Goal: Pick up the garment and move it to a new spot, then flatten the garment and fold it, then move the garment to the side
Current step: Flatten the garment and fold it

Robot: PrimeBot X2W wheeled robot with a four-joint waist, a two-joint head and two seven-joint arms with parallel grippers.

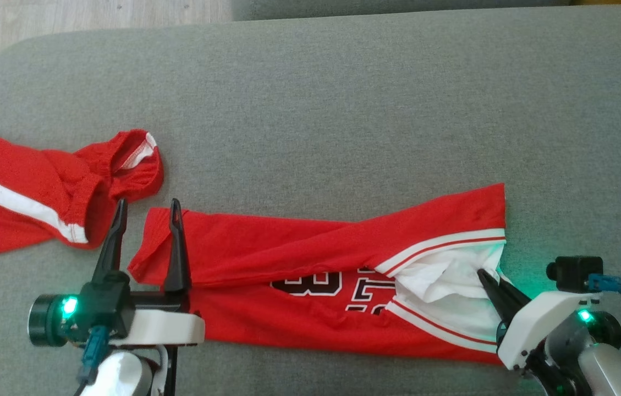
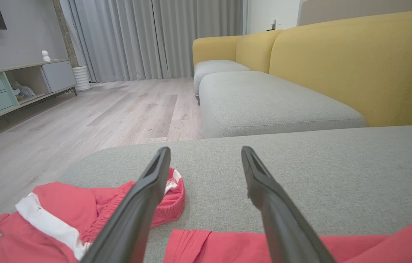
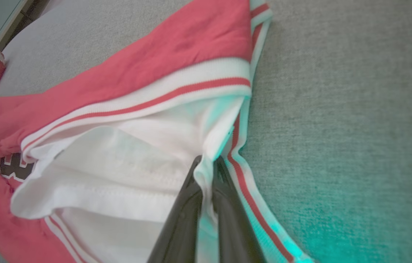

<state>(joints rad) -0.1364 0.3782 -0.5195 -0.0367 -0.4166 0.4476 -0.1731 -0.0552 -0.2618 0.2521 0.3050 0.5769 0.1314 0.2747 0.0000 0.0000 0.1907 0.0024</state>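
Grey cushion, rumpled red-and-white jersey

A: What holds everything?

B: A wide grey fabric cushion. Its corner is rounded at the upper left of the head view.

A: What lies on it?

B: Two things. A red jersey stretches across the lower middle, bunched into a long band. Its black numbers are partly folded under, and white lining and striped trim show at its right end. Red shorts with a white side stripe lie crumpled at the left edge.

A: Touching?

B: No. They are near, with a strip of grey between them.
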